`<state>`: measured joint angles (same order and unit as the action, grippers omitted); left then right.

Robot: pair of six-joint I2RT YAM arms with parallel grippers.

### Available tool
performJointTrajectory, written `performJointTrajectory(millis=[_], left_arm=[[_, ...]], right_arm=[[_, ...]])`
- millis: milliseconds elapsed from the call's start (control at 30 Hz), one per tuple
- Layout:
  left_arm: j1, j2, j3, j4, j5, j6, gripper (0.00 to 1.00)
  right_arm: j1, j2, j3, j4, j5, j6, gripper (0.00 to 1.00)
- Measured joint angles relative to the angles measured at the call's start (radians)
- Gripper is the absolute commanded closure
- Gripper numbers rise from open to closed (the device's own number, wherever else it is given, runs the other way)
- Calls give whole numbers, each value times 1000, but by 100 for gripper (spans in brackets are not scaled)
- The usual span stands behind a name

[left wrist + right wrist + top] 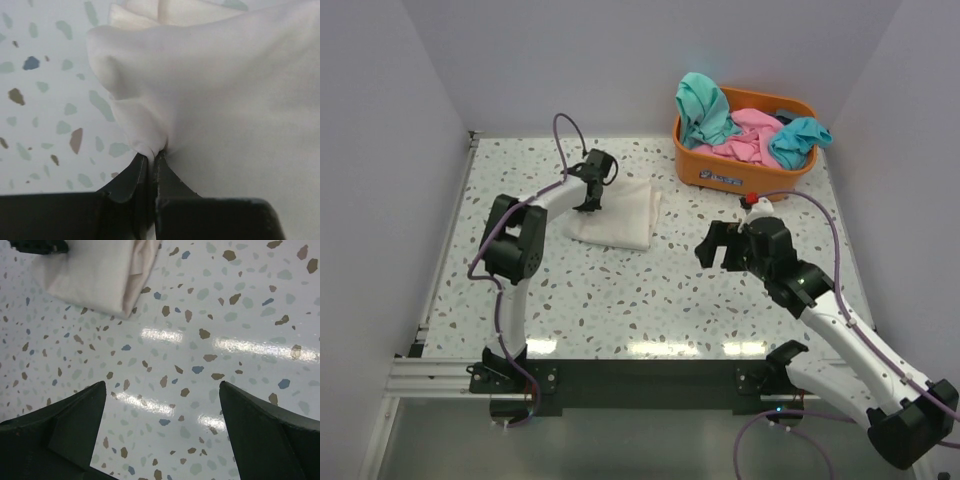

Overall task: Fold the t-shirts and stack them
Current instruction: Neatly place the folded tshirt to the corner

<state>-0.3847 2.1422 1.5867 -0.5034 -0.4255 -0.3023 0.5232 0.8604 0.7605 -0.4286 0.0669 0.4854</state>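
Note:
A folded cream-white t-shirt (620, 213) lies on the speckled table, left of centre. My left gripper (592, 197) is at its left edge, shut on a pinch of the cream cloth (150, 145), which bunches up between the black fingers (131, 176). The shirt fills most of the left wrist view. My right gripper (720, 250) hovers open over bare table to the right of the shirt, its fingers (75, 415) wide apart with nothing between them; the folded cream t-shirt (95, 275) shows at the top left of that view. Teal t-shirts (702, 108) and a pink one (745, 135) are heaped in the basket.
The orange plastic basket (720, 172) stands at the back right of the table. White walls close in the table at the left, back and right. A purple cable (565, 130) loops above the left arm.

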Motion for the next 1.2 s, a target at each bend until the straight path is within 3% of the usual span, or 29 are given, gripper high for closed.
performJointTrajectory(millis=[167,433,600,833,1033,1200], left_arm=[[54,16,28,-24,-107,61,100],[311,84,171,8,-163,198,100],[345,81,163,27,-172,308,100],[318,-5,-5,38,-163,421,100],[324,-138,-259,86,-163,457,100],[325,-204,-401,111,-315,452,100]], right_arm=[[0,24,-9,-4,50,-15,1],[0,24,-38,-5,101,-38,1],[0,23,-45,-19,127,-38,1],[-1,18,-49,-43,126,-39,1],[-1,-29,-74,-48,104,-45,1],[-1,-47,-94,-42,88,-54,1]])
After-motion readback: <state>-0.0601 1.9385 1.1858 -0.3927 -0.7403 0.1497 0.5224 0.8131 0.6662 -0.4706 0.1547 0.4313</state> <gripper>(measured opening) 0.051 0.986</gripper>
